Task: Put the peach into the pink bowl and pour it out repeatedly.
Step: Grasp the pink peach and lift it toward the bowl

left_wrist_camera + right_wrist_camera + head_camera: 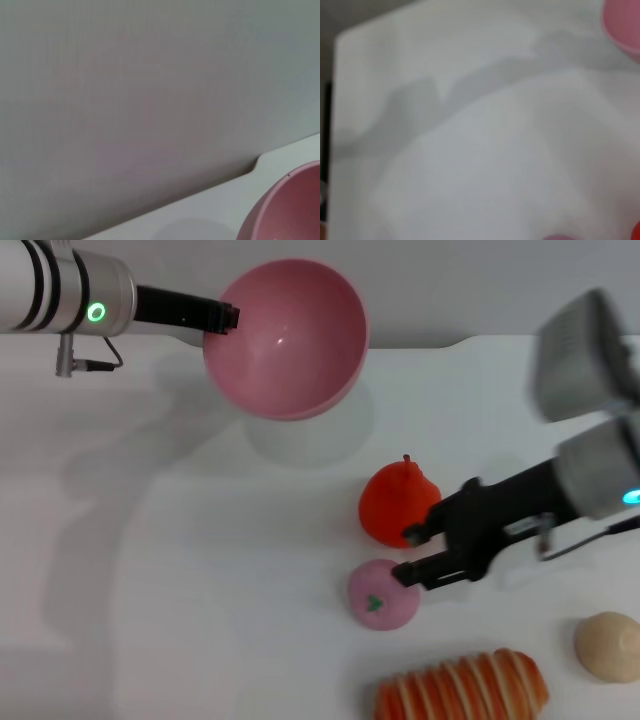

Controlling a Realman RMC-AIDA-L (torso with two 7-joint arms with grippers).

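the pink bowl (287, 335) is held tilted and empty above the worktop (180, 590) by the left claw (222, 316). the peach (383, 594) lies below; the right claw (408, 555), spread, is poised beside it. a closing pinch is judged next.

Silver-grey arms w/ black bands, green LED ring, black hands (412, 554)

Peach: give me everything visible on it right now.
The peach is a small, pale pink, round toy fruit, matte, with a tiny green leaf mark facing up. It sits on the white table, just near of the orange-red pear. The right gripper is open at its right edge, lower finger still well above it. It is not yet lifted.
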